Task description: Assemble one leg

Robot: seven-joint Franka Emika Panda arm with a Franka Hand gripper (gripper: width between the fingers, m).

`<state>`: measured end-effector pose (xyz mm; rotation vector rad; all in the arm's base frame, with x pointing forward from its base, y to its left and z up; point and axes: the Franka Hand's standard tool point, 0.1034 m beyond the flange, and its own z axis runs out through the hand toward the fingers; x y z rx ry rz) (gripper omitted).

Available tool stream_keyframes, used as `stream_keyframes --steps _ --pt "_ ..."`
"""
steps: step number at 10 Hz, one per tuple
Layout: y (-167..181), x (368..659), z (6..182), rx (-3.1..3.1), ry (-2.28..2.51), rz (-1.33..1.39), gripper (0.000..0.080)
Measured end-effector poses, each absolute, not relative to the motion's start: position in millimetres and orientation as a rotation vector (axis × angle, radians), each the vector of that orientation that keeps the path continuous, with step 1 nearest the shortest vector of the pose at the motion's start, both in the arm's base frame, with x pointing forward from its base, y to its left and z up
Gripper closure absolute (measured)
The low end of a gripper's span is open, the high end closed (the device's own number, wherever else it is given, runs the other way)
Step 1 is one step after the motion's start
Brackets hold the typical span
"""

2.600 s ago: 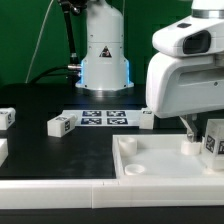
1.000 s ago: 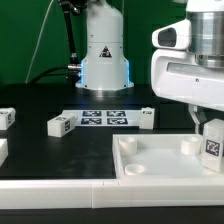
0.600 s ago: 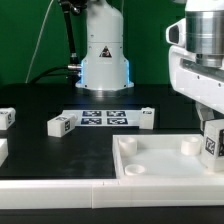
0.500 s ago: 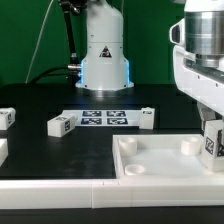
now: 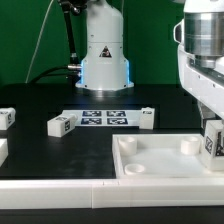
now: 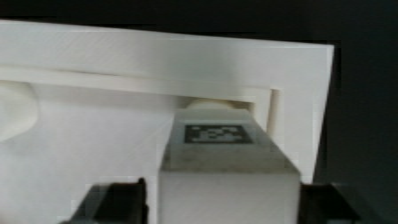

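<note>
My gripper (image 5: 212,133) is at the exterior view's right edge, opening around a leg (image 5: 213,144), a small white block with a square tag. The leg is upright over the right near corner of the large white square tray-like piece (image 5: 150,166). In the wrist view the leg (image 6: 222,160) fills the gap between my dark fingers (image 6: 118,204), just before a round corner socket (image 6: 221,101) of the white piece (image 6: 125,110). Whether the leg touches the socket cannot be told. Loose legs lie on the table: one (image 5: 61,125), another (image 5: 147,117), a third (image 5: 5,117).
The marker board (image 5: 103,117) lies flat before the robot base (image 5: 104,60). Another white part (image 5: 2,151) shows at the exterior view's left edge. A white rail (image 5: 60,187) runs along the table's front edge.
The arm has turned the gripper in place. The leg has stayed over the tray-like piece's right corner; the gripper closed on it and is now opening.
</note>
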<state>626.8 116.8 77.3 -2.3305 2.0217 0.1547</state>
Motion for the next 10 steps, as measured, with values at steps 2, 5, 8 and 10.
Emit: stream_keyframes --steps 2,5,8,10 --pt "116.6 626.4 77.2 -2.418 1.915 0.151 0.0181" --pt "118.7 625.5 77.1 -2.694 1.472 0.139 0.0151" --pt "122.2 624.9 76.6 -2.868 1.062 0.13 0.015" --pt "123.2 625.5 75.6 -2.964 0.728 0.118 0.015"
